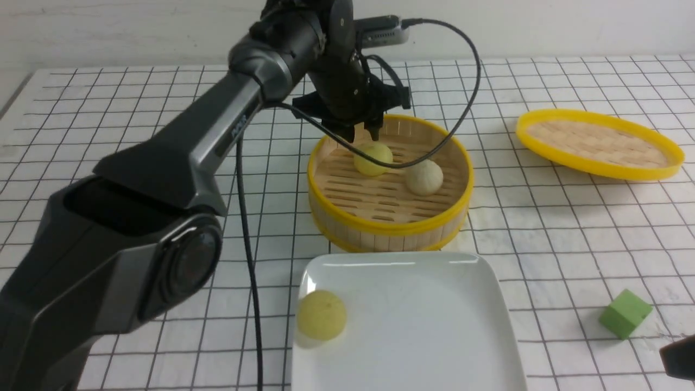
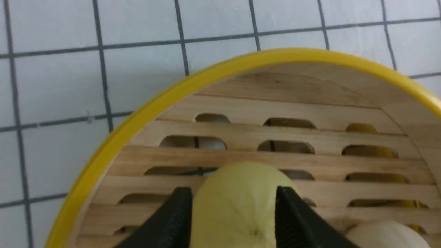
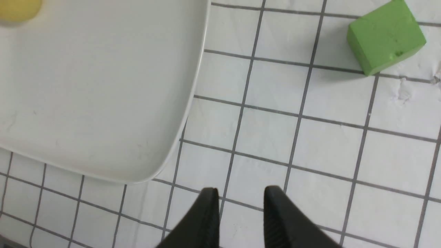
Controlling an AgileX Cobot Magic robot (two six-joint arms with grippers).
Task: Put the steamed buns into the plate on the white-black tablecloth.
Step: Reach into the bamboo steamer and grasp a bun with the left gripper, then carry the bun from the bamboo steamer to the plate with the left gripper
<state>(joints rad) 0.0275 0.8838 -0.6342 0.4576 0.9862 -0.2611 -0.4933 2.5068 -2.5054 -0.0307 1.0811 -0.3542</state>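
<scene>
One yellow bun [image 1: 321, 315] already sits in the plate [image 1: 412, 326], against the wall nearest the cloth's left edge. A second yellow bun [image 1: 373, 158] and the beige bun [image 1: 424, 177] are in the steamer [image 1: 391, 224], toward the far edge of the cloth [image 1: 260, 336]. The left fingers [image 2: 234, 196] are spread, poised above the second yellow bun with a side to each; whether they touch it I cannot tell. The right fingers [image 3: 241, 193] stand apart with nothing between them, over bare cloth near the plate.

The buns look light and probably a little soft, with a smooth, matte skin that should not slip much. Best to take this one across its widest part, below the dimpled top: pinched high, the round sides could squirt out downward. A gentle squeeze should do, then a lift clear of the yellow rim.
</scene>
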